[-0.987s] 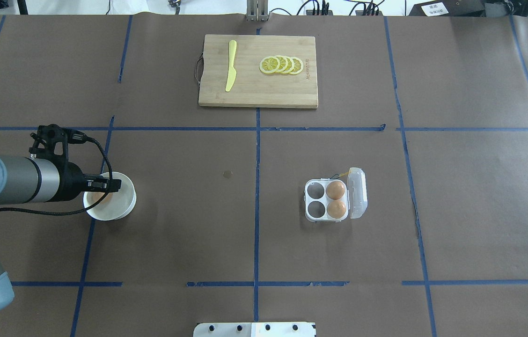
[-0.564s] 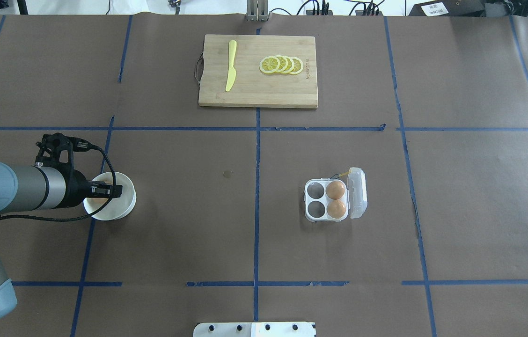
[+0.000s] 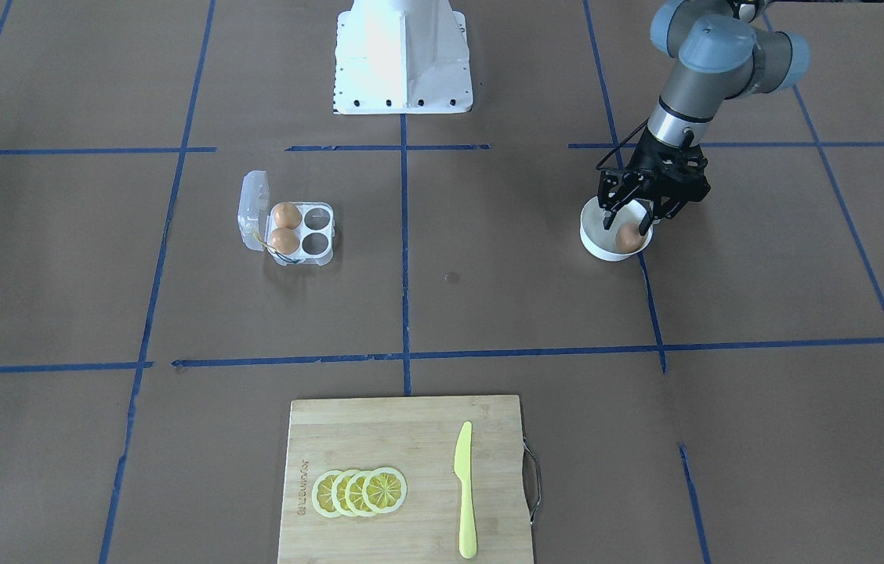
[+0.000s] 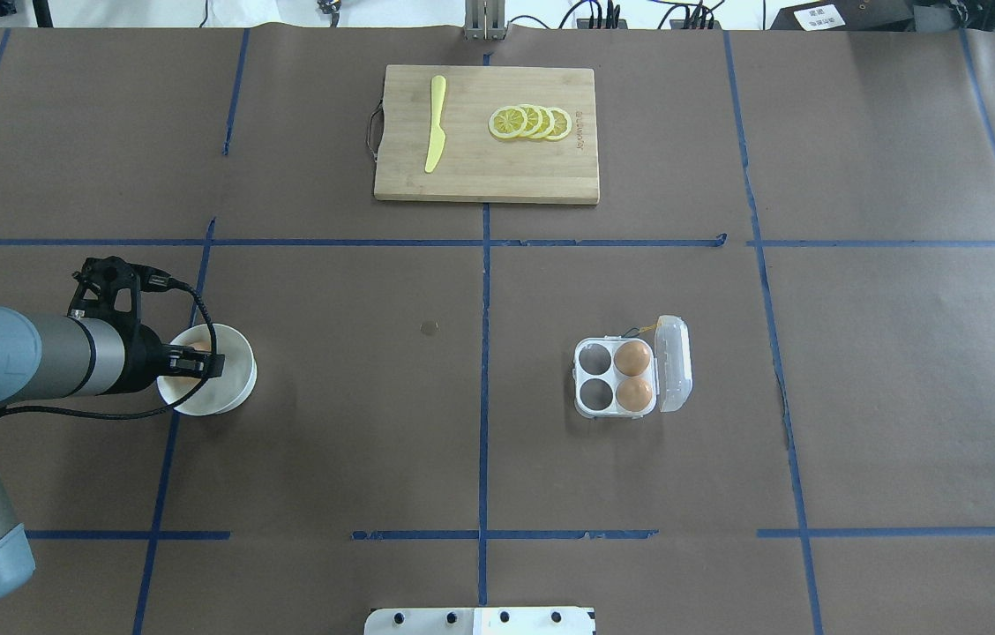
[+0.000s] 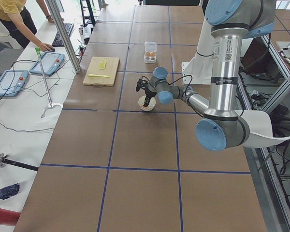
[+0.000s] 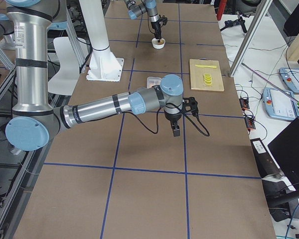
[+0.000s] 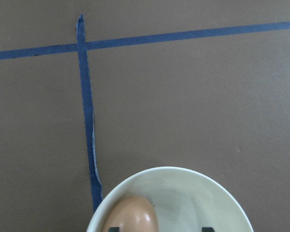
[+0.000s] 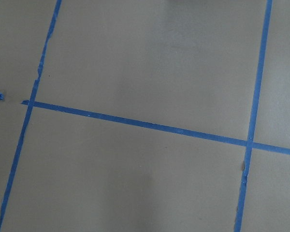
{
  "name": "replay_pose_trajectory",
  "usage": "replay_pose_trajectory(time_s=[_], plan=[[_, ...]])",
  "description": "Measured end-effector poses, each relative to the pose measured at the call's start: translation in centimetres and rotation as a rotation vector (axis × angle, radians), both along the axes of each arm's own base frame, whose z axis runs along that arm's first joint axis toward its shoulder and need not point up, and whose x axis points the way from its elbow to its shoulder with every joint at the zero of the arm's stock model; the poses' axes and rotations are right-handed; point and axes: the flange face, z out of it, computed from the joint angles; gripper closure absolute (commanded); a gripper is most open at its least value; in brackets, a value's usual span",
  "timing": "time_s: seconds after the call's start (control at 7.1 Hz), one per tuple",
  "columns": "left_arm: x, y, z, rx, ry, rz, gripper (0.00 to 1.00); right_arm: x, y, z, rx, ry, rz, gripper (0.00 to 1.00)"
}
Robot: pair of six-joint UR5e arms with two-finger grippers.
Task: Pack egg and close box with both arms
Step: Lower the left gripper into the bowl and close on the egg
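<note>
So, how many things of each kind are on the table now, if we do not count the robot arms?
Eggs: 3
Lemon slices: 4
Bowl: 1
Box: 1
Cutting board: 1
Knife: 1
Total: 11

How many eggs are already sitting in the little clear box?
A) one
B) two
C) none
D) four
B: one egg and a second egg fill the cells of the box beside its open lid; the other two cells are empty.
</note>
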Motion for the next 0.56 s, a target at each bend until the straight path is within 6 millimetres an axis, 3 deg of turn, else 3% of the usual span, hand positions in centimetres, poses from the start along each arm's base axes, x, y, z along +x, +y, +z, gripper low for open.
replay_pose_trajectory(time_s=[0.56], plan=[[0.62, -0.34, 1.12, -0.009, -0.020, 0.000, 0.34, 0.01, 0.09, 0.13, -0.003, 0.000, 0.000, 0.00]])
